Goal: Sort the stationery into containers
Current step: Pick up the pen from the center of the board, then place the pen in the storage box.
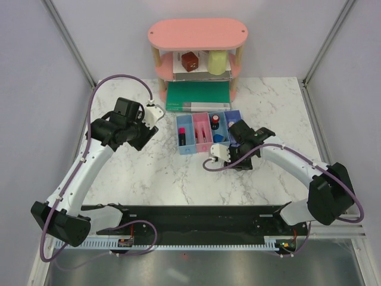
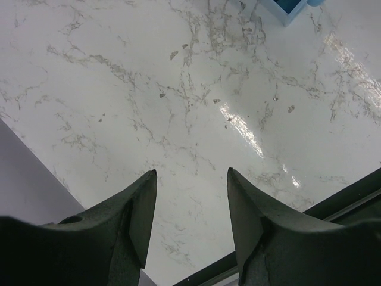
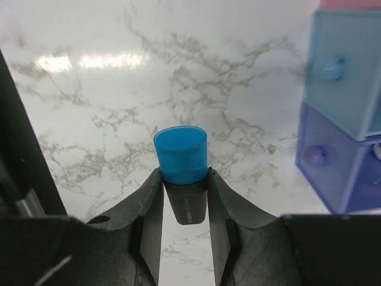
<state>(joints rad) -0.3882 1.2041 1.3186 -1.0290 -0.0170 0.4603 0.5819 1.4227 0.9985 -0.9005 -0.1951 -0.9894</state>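
Note:
The four joined bins stand at the table's middle. The light blue bin holds the pink-ended highlighter. The pink bin holds the thin red pen. The blue bin holds the red-black round piece and the small blue piece. My right gripper is shut on the blue-ended highlighter, held above bare table just in front of the blue bin and the purple-blue bin. My left gripper is open and empty, left of the bins. The beige-white piece is in the purple-blue bin, partly in view.
The pink two-tier shelf stands at the back with a brown object and a yellow one. The green book lies in front of it. A black rail runs along the near edge. Walls close in both sides.

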